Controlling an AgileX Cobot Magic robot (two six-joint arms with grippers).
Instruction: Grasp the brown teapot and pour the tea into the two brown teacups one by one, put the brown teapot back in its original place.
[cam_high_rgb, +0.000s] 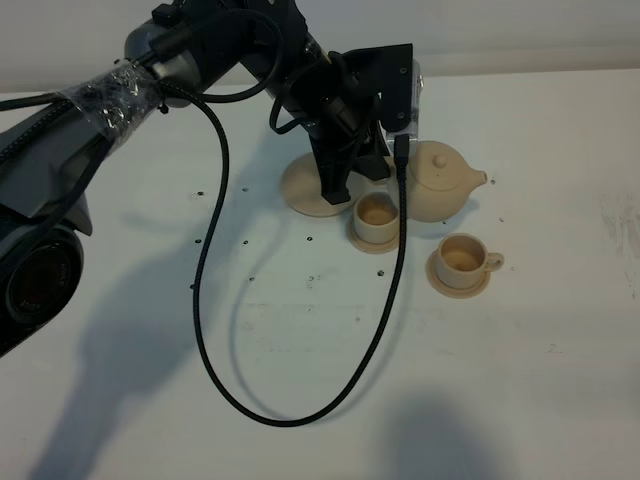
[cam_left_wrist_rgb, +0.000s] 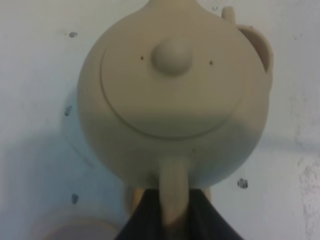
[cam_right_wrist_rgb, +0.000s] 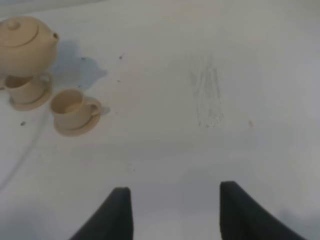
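Note:
The brown teapot (cam_high_rgb: 442, 182) hangs upright well above the table with its lid on and its spout pointing right. My left gripper (cam_high_rgb: 394, 163) is shut on its loop handle (cam_left_wrist_rgb: 172, 197), and dark fingers (cam_left_wrist_rgb: 145, 220) flank the handle in the left wrist view. The two brown teacups stand on their saucers: one (cam_high_rgb: 377, 212) just left of and below the pot, the other (cam_high_rgb: 462, 256) in front of it to the right. Both look brownish inside. The wide saucer (cam_high_rgb: 312, 188) lies bare to the left. My right gripper (cam_right_wrist_rgb: 175, 186) is open over bare table, far from the cups (cam_right_wrist_rgb: 70, 107).
A black cable (cam_high_rgb: 215, 330) loops from the left arm across the white table in front of the cups. Small dark specks dot the surface. The right wrist view shows a faint smudge (cam_right_wrist_rgb: 205, 90) on the tabletop.

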